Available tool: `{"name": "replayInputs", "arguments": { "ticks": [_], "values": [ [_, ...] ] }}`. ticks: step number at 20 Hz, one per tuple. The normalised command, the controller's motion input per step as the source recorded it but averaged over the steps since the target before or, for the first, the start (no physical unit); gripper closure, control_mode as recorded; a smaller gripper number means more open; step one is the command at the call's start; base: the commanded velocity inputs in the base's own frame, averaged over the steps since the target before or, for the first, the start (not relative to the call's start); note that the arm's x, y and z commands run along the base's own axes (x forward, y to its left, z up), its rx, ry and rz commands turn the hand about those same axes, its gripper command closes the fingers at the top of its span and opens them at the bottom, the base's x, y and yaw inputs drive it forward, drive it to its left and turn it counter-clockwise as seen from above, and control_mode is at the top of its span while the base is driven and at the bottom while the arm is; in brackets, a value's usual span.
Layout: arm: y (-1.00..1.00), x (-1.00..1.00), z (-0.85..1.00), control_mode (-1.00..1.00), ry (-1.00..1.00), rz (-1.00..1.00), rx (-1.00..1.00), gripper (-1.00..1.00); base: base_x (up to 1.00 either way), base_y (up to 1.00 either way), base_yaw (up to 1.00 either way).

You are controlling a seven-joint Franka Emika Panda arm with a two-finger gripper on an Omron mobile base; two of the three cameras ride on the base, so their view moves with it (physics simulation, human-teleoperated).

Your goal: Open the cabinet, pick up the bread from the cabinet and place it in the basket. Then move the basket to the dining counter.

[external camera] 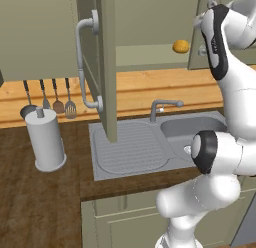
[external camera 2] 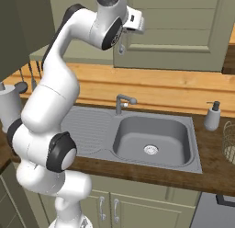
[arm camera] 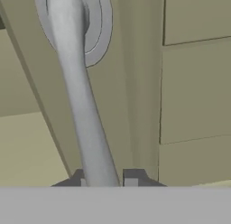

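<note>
Clamped on the right door's bar handle (arm camera: 85, 123), gripper (arm camera: 104, 177) fingertips (arm camera: 131, 178) snug either side, presumably ready to pull that door clear. Left cabinet (external camera: 106, 67) door already swung out at 11 o'clock. Bread (external camera: 180, 46) on the shelf at 1 o'clock. Basket (external camera 2: 228, 140) at 3 o'clock, past the sink (external camera 2: 151, 139).
</note>
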Motion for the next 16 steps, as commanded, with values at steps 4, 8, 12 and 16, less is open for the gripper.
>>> {"name": "replayInputs", "arguments": {
  "ticks": [4,8,12,16],
  "values": [
    [-0.85,-1.00,0.03,-1.00,-0.24,0.00,0.09,1.00,0.00,0.00,0.00],
    [-0.83,-1.00,0.24,-1.00,-0.25,0.00,0.07,1.00,0.00,0.00,0.00],
    [-1.00,-1.00,0.45,-1.00,-0.22,0.10,0.07,1.00,0.00,0.00,0.00],
    [-1.00,-1.00,0.36,-1.00,-0.18,0.15,0.02,1.00,0.00,0.00,0.00]
  ]
}}
